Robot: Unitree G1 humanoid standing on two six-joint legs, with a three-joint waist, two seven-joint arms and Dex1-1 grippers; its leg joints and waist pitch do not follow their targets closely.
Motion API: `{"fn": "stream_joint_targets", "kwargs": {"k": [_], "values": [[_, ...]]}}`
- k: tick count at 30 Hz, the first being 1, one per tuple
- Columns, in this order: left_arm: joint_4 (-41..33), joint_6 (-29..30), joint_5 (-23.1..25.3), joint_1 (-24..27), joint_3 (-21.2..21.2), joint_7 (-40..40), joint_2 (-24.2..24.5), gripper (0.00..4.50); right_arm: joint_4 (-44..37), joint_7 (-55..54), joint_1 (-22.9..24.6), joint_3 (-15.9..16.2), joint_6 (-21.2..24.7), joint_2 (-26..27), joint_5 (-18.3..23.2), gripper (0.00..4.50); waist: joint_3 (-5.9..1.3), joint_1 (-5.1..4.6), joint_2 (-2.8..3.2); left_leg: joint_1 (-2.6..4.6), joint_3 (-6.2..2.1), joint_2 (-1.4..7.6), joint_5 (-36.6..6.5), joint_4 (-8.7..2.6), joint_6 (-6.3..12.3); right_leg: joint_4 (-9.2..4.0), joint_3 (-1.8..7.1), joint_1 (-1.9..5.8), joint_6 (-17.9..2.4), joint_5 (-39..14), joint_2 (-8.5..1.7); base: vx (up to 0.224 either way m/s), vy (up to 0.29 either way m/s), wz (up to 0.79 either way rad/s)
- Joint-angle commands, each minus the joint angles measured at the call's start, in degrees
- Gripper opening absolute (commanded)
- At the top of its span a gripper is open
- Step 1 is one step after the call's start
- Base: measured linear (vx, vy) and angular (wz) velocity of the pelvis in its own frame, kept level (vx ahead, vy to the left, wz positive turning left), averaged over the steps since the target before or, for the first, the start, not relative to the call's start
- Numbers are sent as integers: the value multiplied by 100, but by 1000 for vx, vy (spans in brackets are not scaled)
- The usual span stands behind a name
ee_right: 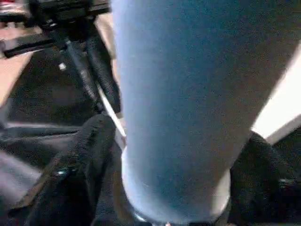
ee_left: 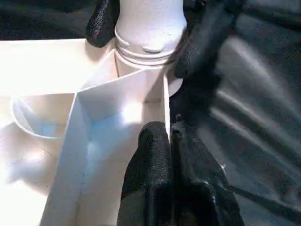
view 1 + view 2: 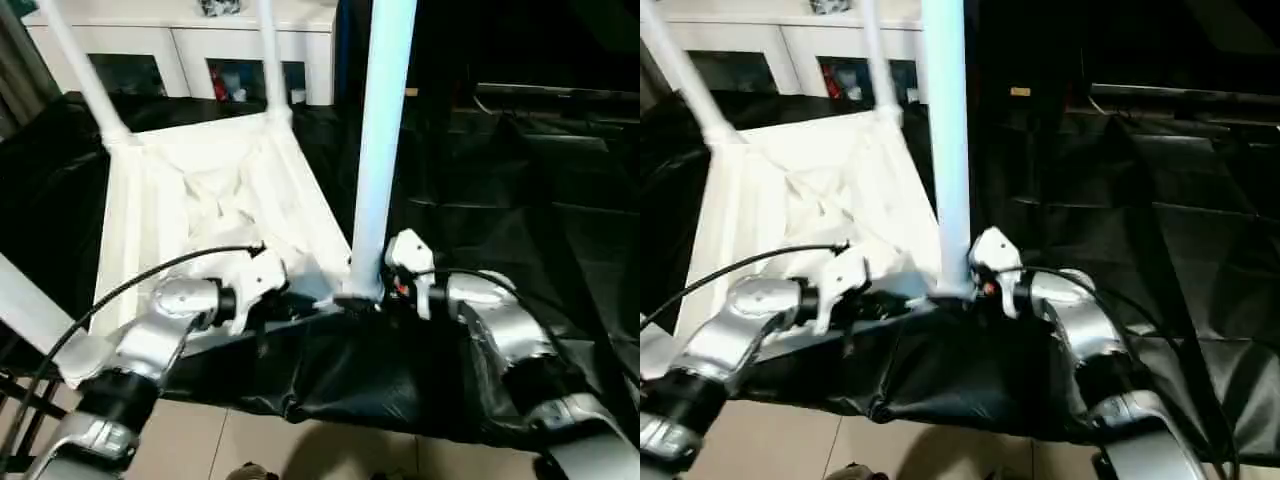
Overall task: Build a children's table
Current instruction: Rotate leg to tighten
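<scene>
The tabletop (image 3: 210, 200) is lying upside down on the bench (image 3: 500, 200), which is draped in black sheeting, with its ribbed underside facing up. It is sitting toward the bench's left side, and its near edge is running close along the bench's near edge. Legs are standing in its corner sockets: two thin-looking ones at the far corners (image 3: 85, 70) (image 3: 270, 55), leaning slightly, and a thick near leg (image 3: 380, 150) rising upright from the near right corner socket (image 2: 146, 52). A further white tube (image 3: 30, 310) is crossing the lower left of the head views, by the tabletop's near left corner.

The left claw (image 2: 167, 141) is pressed together, its black fingertips pinching the thin rim wall of the tabletop just beside the near right socket. The left forearm is reaching in from the near left, a black cable looping over it.

The right claw (image 1: 174, 155) is spread, one black finger (image 1: 89, 155) on each side of the near leg's base; whether the fingers are actually touching the tube, I cannot tell. In the left wrist view its fingers (image 2: 101, 23) are flanking the leg just above the socket collar.

Beyond the bench's far edge a white cabinet (image 3: 190, 50) with glass doors is standing.
</scene>
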Motion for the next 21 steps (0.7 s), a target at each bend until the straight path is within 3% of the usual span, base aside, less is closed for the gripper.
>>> {"fn": "stream_joint_targets", "kwargs": {"k": [1,6,14,17,19,20,21], "values": [[-313,-115,-242,-64,51,-219,44,0,-235,302,45,189,117,-75,112,339,-380,9,-46,45,-43,280,-1041,-387,447,-396,239,327,-1370,-1169,-429,0,0,0],[-362,-64,-278,-41,68,-285,114,0,-337,435,85,222,202,-116,199,289,-395,75,-41,59,-39,285,-933,-381,418,-376,249,318,-1352,-1035,-426,0,0,0],[-373,31,-263,-9,68,-227,41,0,-575,519,247,262,357,-90,224,269,-385,88,-41,46,-46,280,-950,-388,392,-389,243,321,-1302,-1107,-427,0,0,0],[-95,56,10,-173,69,365,-200,0,-394,-183,242,178,280,165,67,267,-366,69,-48,60,-55,270,-1123,-406,292,-433,250,319,-1214,-1455,-437,0,0,0],[213,130,266,-367,43,972,-489,0,-27,-1212,111,-10,286,515,-138,267,-336,27,-55,75,-57,246,-1256,-427,171,-475,253,292,-1117,-1797,-429,0,0,0],[213,130,266,-367,43,972,-489,0,-27,-1212,111,-10,286,515,-138,266,-332,7,-60,97,-70,234,-1405,-431,91,-512,250,298,-1020,-2160,-449,0,0,0],[389,219,425,-497,1,1422,-766,0,234,-2064,-6,-191,349,820,-237,266,-349,12,-68,101,-81,232,-1392,-429,74,-507,245,313,-979,-2218,-453,0,0,0]]}}
